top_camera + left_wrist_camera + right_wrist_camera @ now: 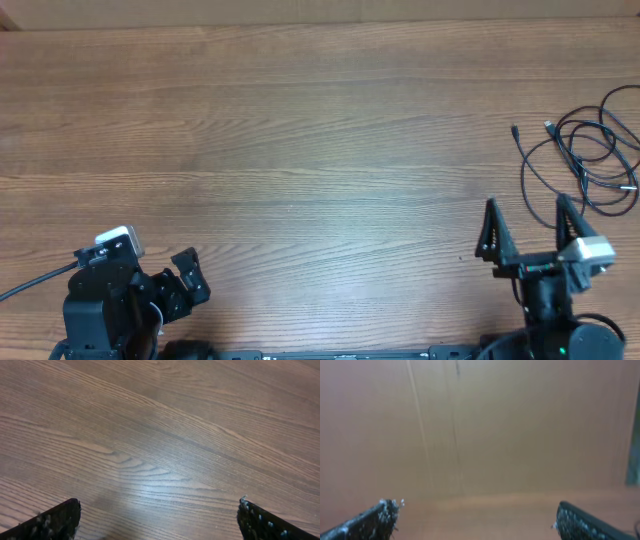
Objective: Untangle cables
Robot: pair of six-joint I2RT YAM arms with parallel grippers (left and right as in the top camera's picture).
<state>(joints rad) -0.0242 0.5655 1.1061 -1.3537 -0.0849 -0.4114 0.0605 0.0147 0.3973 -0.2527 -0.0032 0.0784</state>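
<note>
The cables (590, 150) are thin black cords with small plug ends, lying in a loose tangle of loops at the far right of the wooden table in the overhead view. My right gripper (530, 222) is open and empty, just in front of and left of the tangle, not touching it. In the right wrist view its fingertips (477, 515) are wide apart over a blurred brown surface, with no cable between them. My left gripper (185, 280) is open and empty at the table's front left. The left wrist view (159, 515) shows only bare wood.
The wooden table (300, 150) fills the overhead view. Its far edge runs along the top. Both arm bases sit at the front edge. A thicker black cable (30, 283) runs from the left arm off the left side.
</note>
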